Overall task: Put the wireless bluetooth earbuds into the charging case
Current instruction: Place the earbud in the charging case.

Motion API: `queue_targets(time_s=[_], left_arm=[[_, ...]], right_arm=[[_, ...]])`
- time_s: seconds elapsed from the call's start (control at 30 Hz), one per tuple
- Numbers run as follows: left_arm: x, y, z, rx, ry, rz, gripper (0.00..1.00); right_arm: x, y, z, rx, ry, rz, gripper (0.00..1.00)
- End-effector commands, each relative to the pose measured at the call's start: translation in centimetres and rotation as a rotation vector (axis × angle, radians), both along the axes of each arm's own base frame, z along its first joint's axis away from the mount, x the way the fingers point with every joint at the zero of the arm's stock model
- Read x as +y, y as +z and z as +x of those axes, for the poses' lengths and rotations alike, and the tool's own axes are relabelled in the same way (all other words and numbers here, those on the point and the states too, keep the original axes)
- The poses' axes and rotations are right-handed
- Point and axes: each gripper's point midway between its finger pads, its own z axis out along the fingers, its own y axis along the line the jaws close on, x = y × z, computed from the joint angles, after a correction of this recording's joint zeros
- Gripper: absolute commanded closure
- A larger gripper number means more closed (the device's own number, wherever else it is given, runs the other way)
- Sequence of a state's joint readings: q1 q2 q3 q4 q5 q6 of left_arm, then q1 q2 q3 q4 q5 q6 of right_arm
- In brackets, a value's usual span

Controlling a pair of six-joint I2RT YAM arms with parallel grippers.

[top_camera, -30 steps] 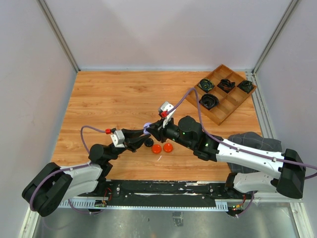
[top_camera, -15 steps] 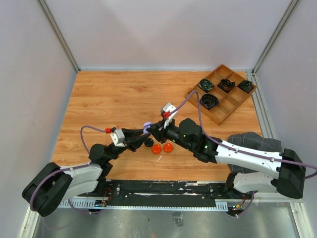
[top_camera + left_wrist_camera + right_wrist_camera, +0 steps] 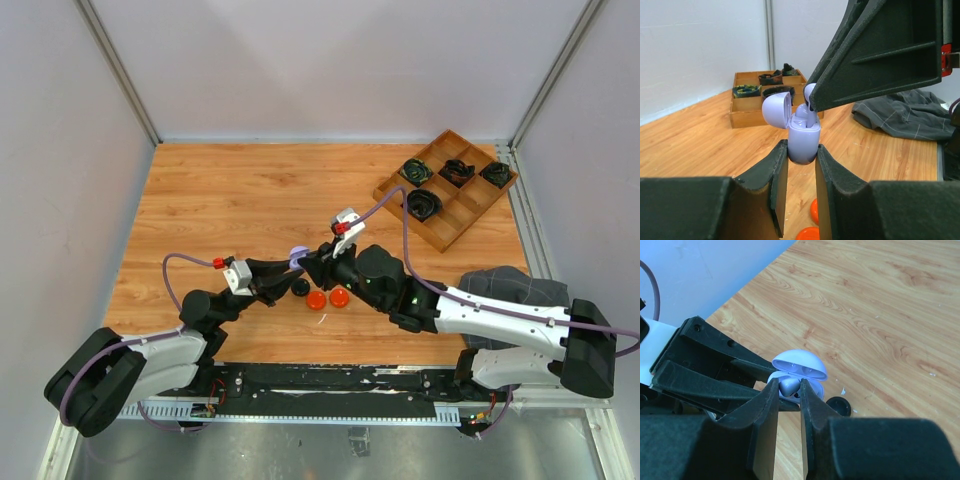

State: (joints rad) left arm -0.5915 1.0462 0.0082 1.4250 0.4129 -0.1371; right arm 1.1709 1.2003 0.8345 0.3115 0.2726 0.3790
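A lilac charging case [image 3: 803,142] with its lid [image 3: 776,105] swung open is pinched upright at its lower body by my left gripper [image 3: 801,150], well above the table. My right gripper [image 3: 788,387] is shut on a lilac earbud [image 3: 788,385] and holds it at the mouth of the case [image 3: 812,390], under the open lid [image 3: 800,363]. From above, both grippers meet at the case [image 3: 297,254] near the table's middle front. How deep the bud sits in its socket is hidden by the fingers.
A black disc [image 3: 300,288] and two orange discs [image 3: 317,300] [image 3: 340,296] lie just below the grippers. A wooden compartment tray [image 3: 470,215] with coiled black cables stands at the back right. A grey cloth [image 3: 510,285] lies under the right arm.
The right wrist has shifted slightly to the right while its fingertips stay at the case. The left arm and case have not moved.
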Motion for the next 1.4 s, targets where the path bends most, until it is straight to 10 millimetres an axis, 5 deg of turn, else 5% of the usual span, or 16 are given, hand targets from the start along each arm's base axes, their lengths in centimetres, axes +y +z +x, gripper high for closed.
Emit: queue_targets(time_s=[0.0,0.27,0.83,1.37], left_arm=[[1.3,-1.4,-0.8,-0.004,0.039,-0.004,1.00],[1.3,-1.4,-0.8,-0.002,0.037,-0.005,1.00],[1.1,-1.5,-0.8,-0.002,0.032,0.002,1.00],[0.9,-1.6,-0.9,-0.001,0.019,0.009,1.00]], right_arm=[[-1.0,-1.4,0.2,0.086,-0.096,-0.035,0.84],[-0.6,-1.9,0.2,0.146,-0.141,-0.039,0.80],[0.3,0.7,-0.9,0.101,-0.051,-0.037,0.64],[1.9,2.4,-2.7,0.071,0.102,-0.029,0.64]])
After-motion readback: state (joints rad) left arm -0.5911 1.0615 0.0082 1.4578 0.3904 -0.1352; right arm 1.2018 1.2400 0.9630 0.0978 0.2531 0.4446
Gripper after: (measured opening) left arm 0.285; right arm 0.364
